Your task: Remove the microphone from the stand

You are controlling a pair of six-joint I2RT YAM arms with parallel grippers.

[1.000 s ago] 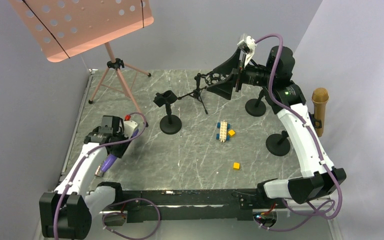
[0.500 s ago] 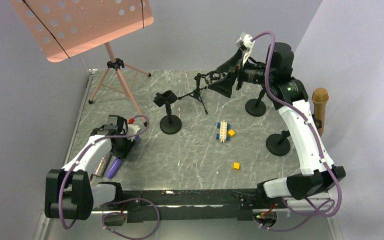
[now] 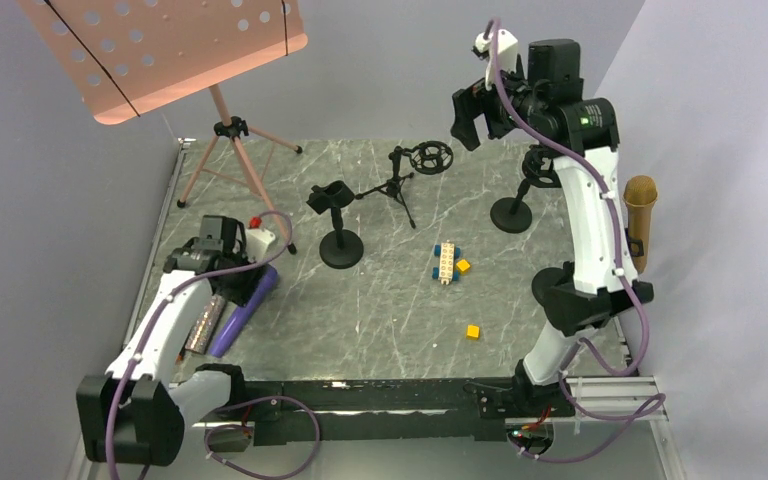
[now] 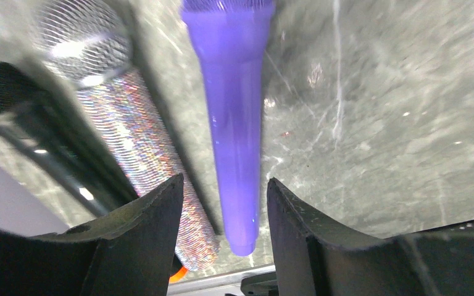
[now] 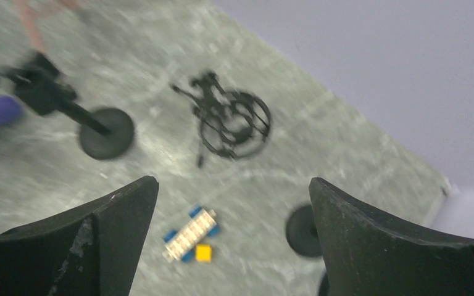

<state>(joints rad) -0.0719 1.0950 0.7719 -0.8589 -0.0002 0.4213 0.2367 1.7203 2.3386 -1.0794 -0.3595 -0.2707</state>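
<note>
A purple microphone (image 4: 234, 117) lies flat on the table, its tail end between my left gripper's (image 4: 222, 185) open fingers without touching them. It also shows in the top view (image 3: 246, 311), just in front of the left gripper (image 3: 228, 288). A glittery silver microphone (image 4: 136, 148) lies beside it on the left. A gold microphone (image 3: 640, 215) stands upright in a stand at the table's right edge. My right gripper (image 3: 465, 118) is open and empty, raised high over the back of the table.
An empty clip stand (image 3: 338, 225), a small tripod with a ring shock mount (image 3: 428, 158) and a round black base (image 3: 511, 213) stand mid-table. Toy blocks (image 3: 448, 262) and a yellow cube (image 3: 473, 331) lie nearer. A pink music stand (image 3: 230, 130) is back left.
</note>
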